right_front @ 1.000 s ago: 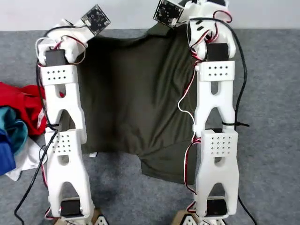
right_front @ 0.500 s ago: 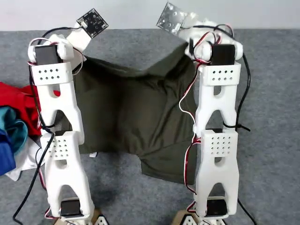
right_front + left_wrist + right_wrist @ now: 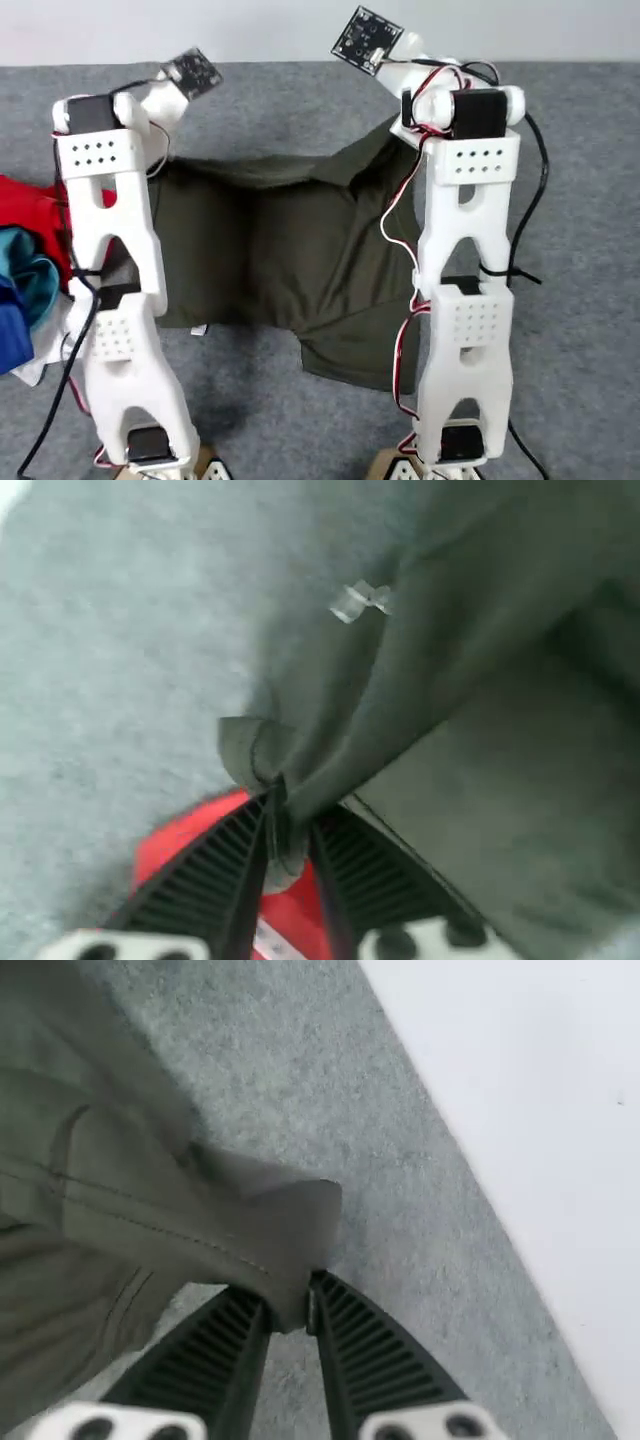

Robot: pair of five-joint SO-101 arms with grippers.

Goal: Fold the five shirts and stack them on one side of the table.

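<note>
An olive green shirt point(image 3: 280, 250) lies spread between the two arms on the grey table, its far edge lifted and drawn toward the near side. My left gripper point(image 3: 285, 830) is shut on the shirt's far left corner point(image 3: 260, 755), held above the table. My right gripper point(image 3: 290, 1310) is shut on the far right corner point(image 3: 290, 1210), also raised. In the high view the left arm's wrist point(image 3: 165, 95) is at the shirt's far left, and the right arm's wrist point(image 3: 400, 70) at its far right. The grippers themselves are hidden under the wrists there.
A heap of other shirts, red point(image 3: 30, 215), teal point(image 3: 30, 275), blue point(image 3: 10, 335) and white point(image 3: 55, 340), lies at the left table edge beside the left arm. Bare grey table point(image 3: 580, 250) stretches to the right. A white wall point(image 3: 270, 30) borders the far side.
Both arms have pulled back toward the near side, lowering the shirt's far edge with them. The far hem now sits lower in the high view, folding over the shirt's body.
</note>
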